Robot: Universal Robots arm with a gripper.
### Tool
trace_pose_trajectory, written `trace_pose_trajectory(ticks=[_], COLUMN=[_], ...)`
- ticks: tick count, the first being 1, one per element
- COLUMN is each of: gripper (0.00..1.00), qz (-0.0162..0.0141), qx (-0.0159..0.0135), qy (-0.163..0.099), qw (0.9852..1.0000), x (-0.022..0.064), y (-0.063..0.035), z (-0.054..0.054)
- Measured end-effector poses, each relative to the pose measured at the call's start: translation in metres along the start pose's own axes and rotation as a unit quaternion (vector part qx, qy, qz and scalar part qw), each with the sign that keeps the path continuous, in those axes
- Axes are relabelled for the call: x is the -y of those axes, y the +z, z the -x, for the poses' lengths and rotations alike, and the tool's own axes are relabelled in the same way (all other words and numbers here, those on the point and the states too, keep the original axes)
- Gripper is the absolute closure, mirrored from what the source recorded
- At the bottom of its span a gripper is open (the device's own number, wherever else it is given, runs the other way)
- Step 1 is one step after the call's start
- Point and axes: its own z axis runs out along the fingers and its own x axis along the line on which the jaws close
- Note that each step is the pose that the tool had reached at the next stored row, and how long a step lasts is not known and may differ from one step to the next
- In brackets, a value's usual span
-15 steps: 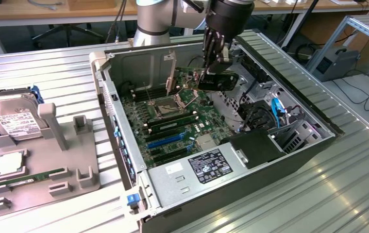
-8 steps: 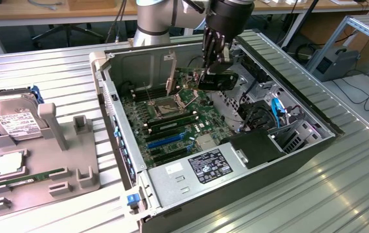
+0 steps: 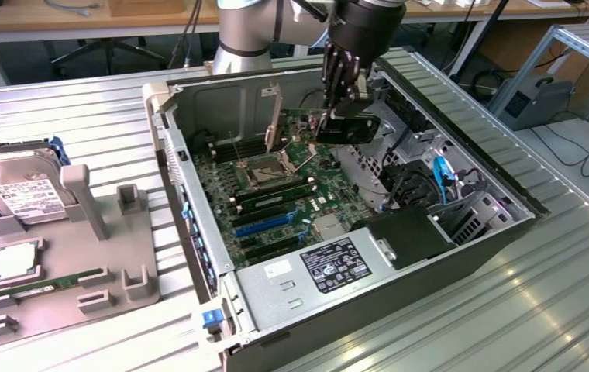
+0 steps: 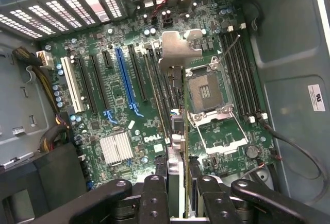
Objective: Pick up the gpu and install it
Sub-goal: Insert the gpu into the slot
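The gpu (image 3: 349, 127), a dark flat card, hangs above the motherboard (image 3: 321, 203) inside the open computer case (image 3: 305, 275). My gripper (image 3: 342, 91) reaches down from above and is shut on its upper edge. In the wrist view the gpu (image 4: 176, 168) shows edge-on between my fingers (image 4: 154, 198), its silvery bracket (image 4: 180, 53) at the far end. The card hovers over the black slots between the blue slot (image 4: 126, 80) and the open CPU socket (image 4: 206, 87), clear of the board.
A grey fixture (image 3: 77, 256) at the exterior view's left carries a hard drive (image 3: 21, 194), a CPU (image 3: 15, 262) and a green RAM stick (image 3: 44, 282). Drive cages and cables (image 3: 429, 186) crowd the case's right side. A heatsink (image 4: 116, 147) sits near the slots.
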Motion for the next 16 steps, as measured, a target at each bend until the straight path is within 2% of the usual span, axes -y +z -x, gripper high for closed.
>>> trace_pose_trajectory(ticks=[16], gripper=[0.73], qz=[0.0006], qx=[-0.001], qy=[-0.024], qw=[0.9997], x=[0.0], y=[0.0001], z=[0.0])
